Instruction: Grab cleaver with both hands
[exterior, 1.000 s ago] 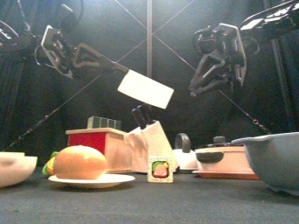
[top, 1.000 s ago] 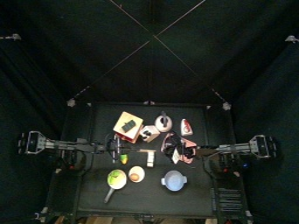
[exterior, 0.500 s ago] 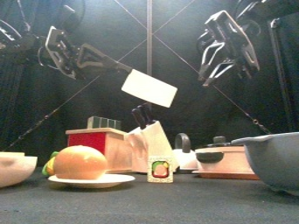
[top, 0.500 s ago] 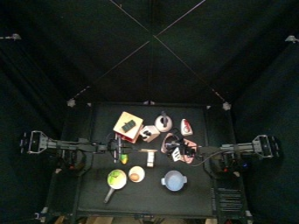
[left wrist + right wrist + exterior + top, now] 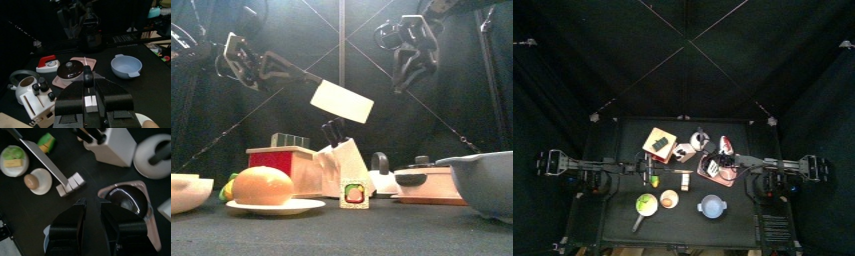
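Front view: the cleaver with a broad pale rectangular blade and dark handle (image 5: 341, 101) hangs tilted in the air above the white knife block (image 5: 339, 164), gripped by its handle in the left end effector (image 5: 275, 67), which is closed on it. The right end effector (image 5: 409, 62) hangs higher, well apart from the blade, its 2 jaws spread and holding nothing. Low on the black surface (image 5: 372, 228) stand a red toaster (image 5: 281, 160), an egg on a white plate (image 5: 262, 187), a small green-and-white carton (image 5: 354, 194), a dark pan on a pinkish board (image 5: 421, 181) and a grey-blue bowl (image 5: 481, 180). The left wrist view adds what the front hides: the blade seen edge-on (image 5: 87, 80) between its jaws, a white kettle (image 5: 22, 78) and a red-and-white iron (image 5: 47, 61). The right wrist view looks down on the cleaver from above (image 5: 50, 166), and on a green-filled white bowl (image 5: 13, 158).
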### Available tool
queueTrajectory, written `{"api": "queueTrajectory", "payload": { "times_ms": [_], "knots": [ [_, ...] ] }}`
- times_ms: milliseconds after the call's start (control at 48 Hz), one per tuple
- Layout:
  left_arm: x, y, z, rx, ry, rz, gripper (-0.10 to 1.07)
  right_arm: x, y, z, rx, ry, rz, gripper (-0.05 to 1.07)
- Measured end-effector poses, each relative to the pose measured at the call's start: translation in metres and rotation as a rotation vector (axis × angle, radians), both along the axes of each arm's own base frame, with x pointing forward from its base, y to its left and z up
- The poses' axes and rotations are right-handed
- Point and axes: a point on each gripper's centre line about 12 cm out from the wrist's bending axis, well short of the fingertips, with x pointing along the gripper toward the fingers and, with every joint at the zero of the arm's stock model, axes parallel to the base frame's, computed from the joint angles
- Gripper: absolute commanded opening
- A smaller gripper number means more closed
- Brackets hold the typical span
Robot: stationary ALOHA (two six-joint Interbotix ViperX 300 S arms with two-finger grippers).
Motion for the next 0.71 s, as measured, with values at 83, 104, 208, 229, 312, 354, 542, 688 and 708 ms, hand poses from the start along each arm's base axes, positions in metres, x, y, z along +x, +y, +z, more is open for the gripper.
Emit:
{"api": "queueTrajectory", "payload": {
  "times_ms": [83, 104, 208, 229, 312, 354, 542, 688, 708],
  "knots": [
    [-0.001, -0.001, 0.001, 0.004, -0.014, -0.007, 0.43, -0.004, 0.002, -0.013, -0.070, -0.068, 0.062, 0.65],
    [-0.001, -0.001, 0.002, 0.004, -0.019, -0.006, 0.43, -0.005, 0.002, -0.015, -0.093, -0.088, 0.074, 0.65],
    [-0.001, -0.002, 0.004, 0.002, -0.045, -0.013, 0.43, -0.010, 0.006, -0.022, -0.166, -0.205, 0.108, 0.66],
    [-0.001, -0.002, 0.005, 0.002, -0.049, -0.015, 0.43, -0.010, 0.007, -0.023, -0.172, -0.227, 0.111, 0.66],
    [-0.001, -0.003, 0.005, 0.002, -0.057, -0.018, 0.43, -0.009, 0.011, -0.025, -0.191, -0.291, 0.119, 0.66],
    [0.000, -0.003, 0.005, 0.003, -0.058, -0.019, 0.43, -0.008, 0.012, -0.024, -0.201, -0.307, 0.127, 0.66],
    [0.001, -0.003, 0.002, -0.006, -0.049, -0.017, 0.43, -0.005, 0.025, -0.021, -0.244, -0.336, 0.195, 0.67],
    [0.002, -0.002, 0.000, -0.018, -0.044, -0.006, 0.43, -0.001, 0.041, -0.018, -0.267, -0.382, 0.257, 0.70],
    [0.002, -0.001, 0.000, -0.020, -0.043, -0.004, 0.43, 0.000, 0.042, -0.019, -0.268, -0.382, 0.262, 0.71]
  ]
}}
